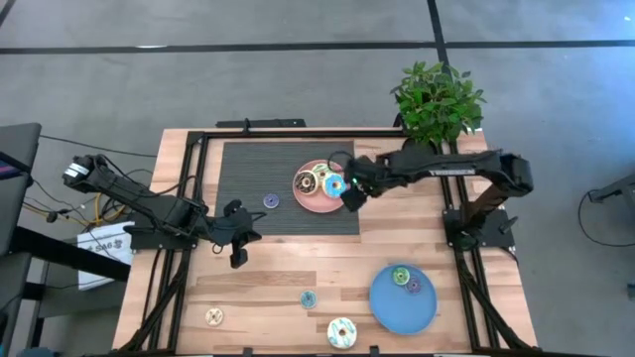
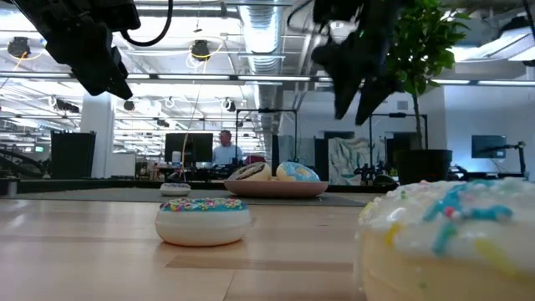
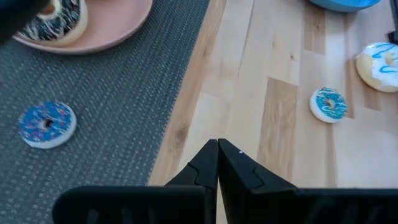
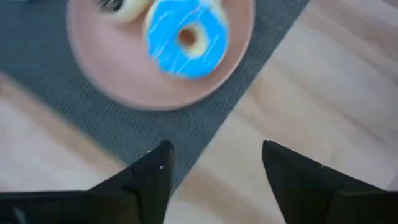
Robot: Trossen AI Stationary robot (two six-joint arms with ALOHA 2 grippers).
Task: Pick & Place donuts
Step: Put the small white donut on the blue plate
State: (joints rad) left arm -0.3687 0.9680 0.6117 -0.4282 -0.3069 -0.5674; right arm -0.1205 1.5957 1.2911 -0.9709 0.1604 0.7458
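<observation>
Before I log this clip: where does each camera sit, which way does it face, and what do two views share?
High view: overhead, straight down; both dark arms, round pink plate, round blue plate.
Low view: tabletop level, facing the room; both arms overhead, teal-iced sprinkled donut close.
Left wrist view: looks down past the shut left gripper at wood and grey ribbed mat.
Right wrist view: looks down past the open right gripper at the blue-iced ring donut.
Shared: high view shows that donut too.

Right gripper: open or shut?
Open. The right gripper shows a wide gap between its fingers, empty, near the pink plate holding the blue donut.
</observation>
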